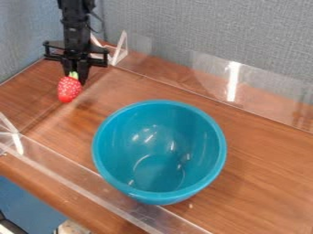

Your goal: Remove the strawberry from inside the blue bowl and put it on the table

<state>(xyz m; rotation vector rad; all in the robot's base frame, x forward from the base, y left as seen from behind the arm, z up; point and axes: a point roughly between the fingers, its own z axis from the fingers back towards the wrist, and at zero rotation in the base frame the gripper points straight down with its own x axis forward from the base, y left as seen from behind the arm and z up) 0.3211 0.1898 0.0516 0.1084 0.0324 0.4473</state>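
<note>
Hanging by its leafy cap, the strawberry is gripped by the end effector, pretty much over the surface, well apart from the blue bowl.

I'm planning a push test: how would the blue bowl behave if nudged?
The blue bowl probably slides stiffly, its glossy wall looking like rigid plastic. Its rounded sides suggest it might rock under a high push.
</note>
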